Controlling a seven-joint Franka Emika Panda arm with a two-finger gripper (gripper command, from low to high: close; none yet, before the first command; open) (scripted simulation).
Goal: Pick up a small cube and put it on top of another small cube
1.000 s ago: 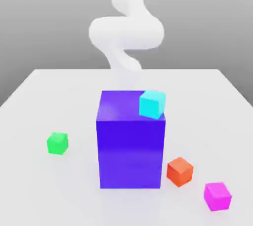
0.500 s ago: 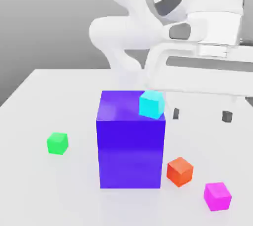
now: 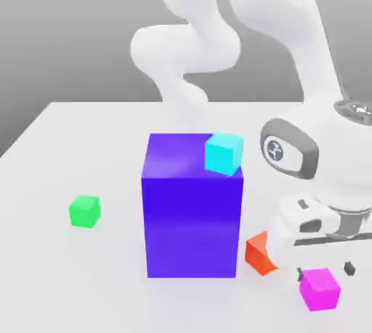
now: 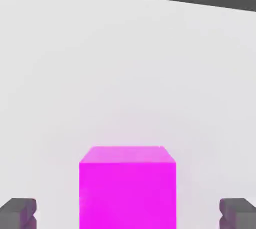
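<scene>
"What's on the exterior view's left?"

"The green cube."

"And the arm (image 3: pixel 320 55)?"

"Reaching down near the bench's right edge, pincer (image 3: pixel 325 272) wide open, fingertips around the magenta cube (image 3: pixel 320 290), towards the near right corner."

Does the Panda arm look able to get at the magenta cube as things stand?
Probably yes: the hand is open, its fingers standing apart on either side of the magenta cube, and nothing appears to lie between them and it. The orange-red cube sits off to one side.
</scene>
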